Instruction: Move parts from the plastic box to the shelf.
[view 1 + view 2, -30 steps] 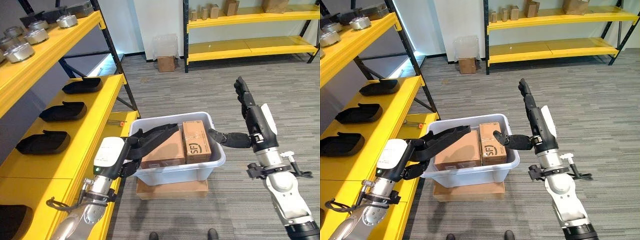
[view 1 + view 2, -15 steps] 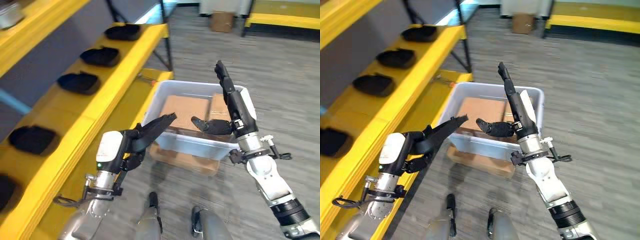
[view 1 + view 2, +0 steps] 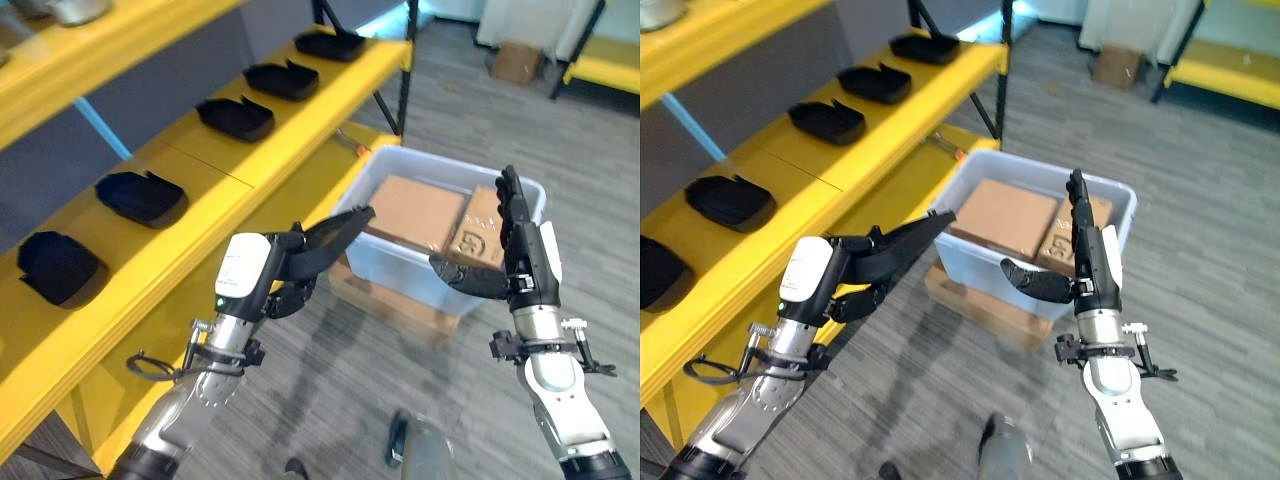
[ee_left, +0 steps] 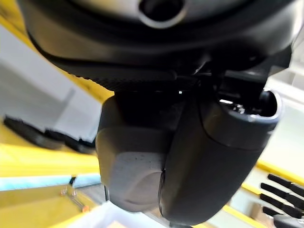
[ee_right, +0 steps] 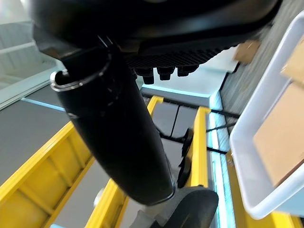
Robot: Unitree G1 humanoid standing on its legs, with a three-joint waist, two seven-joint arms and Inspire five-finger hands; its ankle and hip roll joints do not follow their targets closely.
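Note:
A pale plastic box [image 3: 400, 275] stands on the floor on a low cardboard box [image 3: 395, 305], beside the yellow shelf [image 3: 190, 200]. Two brown cardboard parcels lie in it: a large one [image 3: 420, 210] and a smaller one [image 3: 480, 235]. My left hand [image 3: 300, 265] is raised in front of the box's near left corner, closed, fingers stretched toward it, holding nothing. My right hand [image 3: 520, 260] stands upright at the box's near right side, open, fingers straight up and thumb [image 3: 470, 280] pointing left, empty. The box's white rim [image 5: 259, 142] also shows in the right wrist view.
Several black moulded trays [image 3: 235, 118] sit in a row along the yellow shelf. A higher yellow shelf [image 3: 90, 40] runs above it. A small orange-tipped tool [image 3: 350, 140] lies on the lower shelf near the box. Farther back stand a cardboard box [image 3: 515, 62] and another yellow rack [image 3: 605, 75].
The camera has swung, so the whole scene has shifted. My right hand has dropped lower beside the box; the left hand stays stretched out. Both remain empty.

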